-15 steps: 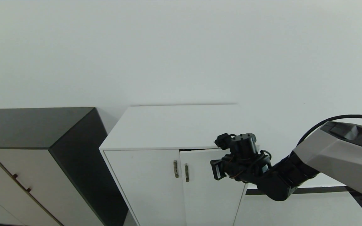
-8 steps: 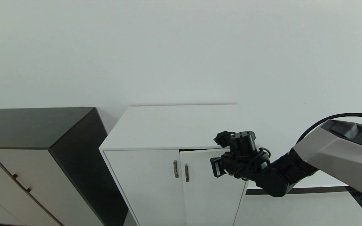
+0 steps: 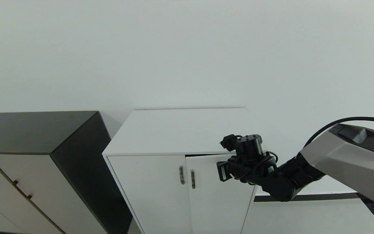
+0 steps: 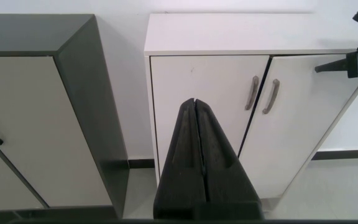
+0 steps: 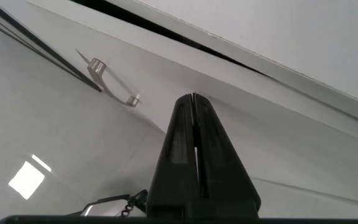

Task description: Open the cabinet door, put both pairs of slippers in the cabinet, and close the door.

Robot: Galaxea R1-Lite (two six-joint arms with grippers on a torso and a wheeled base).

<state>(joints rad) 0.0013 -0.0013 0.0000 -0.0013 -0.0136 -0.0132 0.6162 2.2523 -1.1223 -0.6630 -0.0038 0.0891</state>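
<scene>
A white cabinet [image 3: 180, 130] with two doors stands against the wall. Its right door [image 3: 216, 201] is slightly ajar, with a dark gap along its top edge [image 5: 166, 31]. Two metal handles [image 3: 187, 177] sit side by side at the middle. My right gripper [image 5: 193, 99] is shut, with nothing held. Its tip is close to the face of the right door, to the right of that door's handle [image 5: 107, 81]. It also shows from the side as the right gripper [image 4: 321, 67] near the door's upper part. My left gripper [image 4: 194, 102] is shut and empty, back from the cabinet's left door [image 4: 204, 106].
A similarly tall unit with a dark top [image 3: 28, 130] and pale fronts stands directly left of the white cabinet. A black baseboard [image 3: 330, 196] runs along the white wall to the right, above open floor.
My right arm has barely moved. The door's gap looks the same.
</scene>
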